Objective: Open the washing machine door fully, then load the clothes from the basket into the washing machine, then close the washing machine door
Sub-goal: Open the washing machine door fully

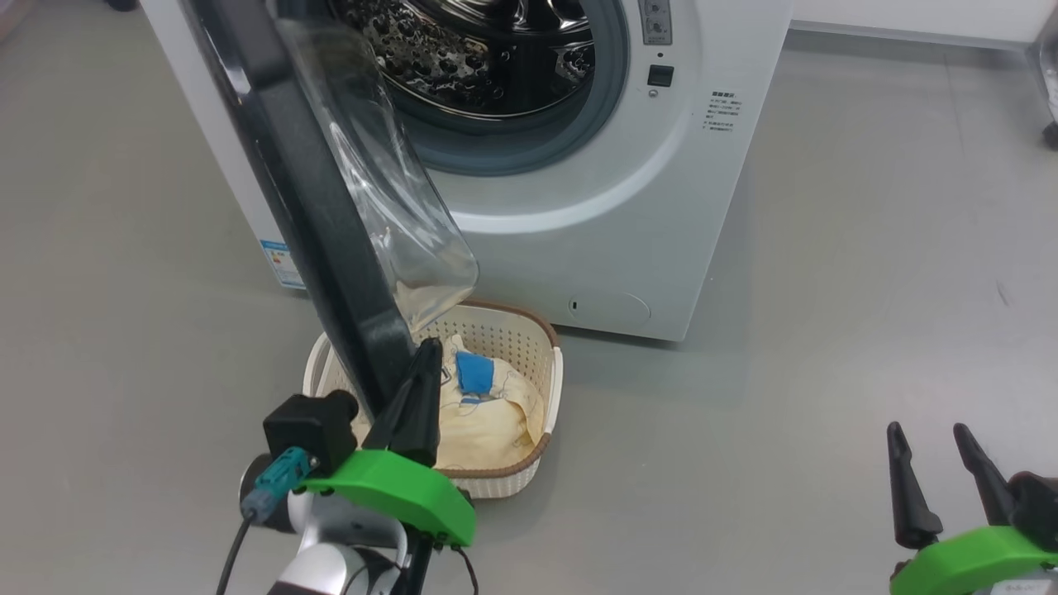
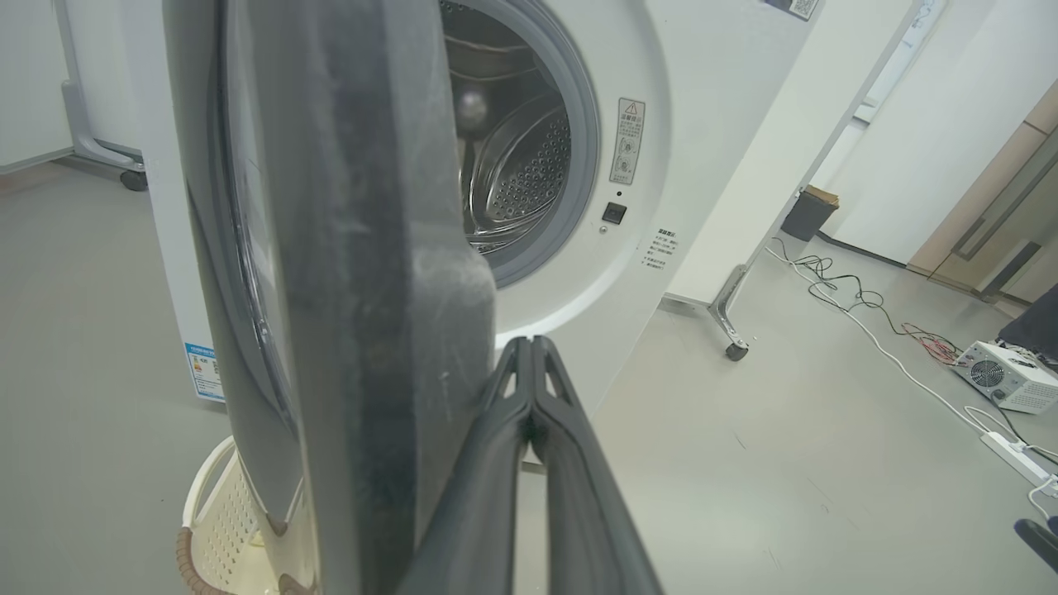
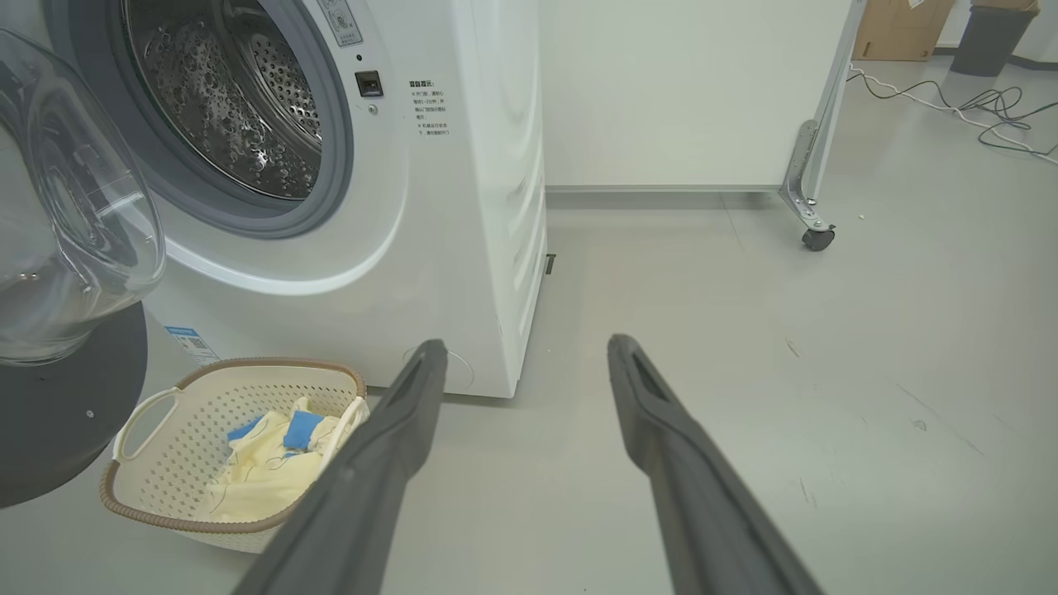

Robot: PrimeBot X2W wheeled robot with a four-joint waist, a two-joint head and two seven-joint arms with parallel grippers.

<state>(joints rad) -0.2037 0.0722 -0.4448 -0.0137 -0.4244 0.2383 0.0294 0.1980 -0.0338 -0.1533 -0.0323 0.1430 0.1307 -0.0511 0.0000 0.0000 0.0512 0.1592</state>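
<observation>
Round glossy black-rimmed washing machine door (image 1: 331,248) is swung out from the big white washing machine (image 1: 661,207), probably not fully. The left gripper (image 1: 428,345), clamped shut on nothing, is right beside its rim. Loading's not started: pale yellow clothes (image 1: 488,413) sit in the cream perforated basket (image 1: 512,337) in front of the machine. The right gripper (image 1: 928,431) is spread open and empty.

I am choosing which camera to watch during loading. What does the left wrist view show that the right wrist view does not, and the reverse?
Left wrist view adds: the shut left gripper next to the washing machine door, seen edge-on, and a white box with a fan grille on the floor.
Right wrist view adds: the open right gripper and the clothes lying in the basket.
Both share: the washing machine, its steel drum, the open door and part of the basket.
</observation>
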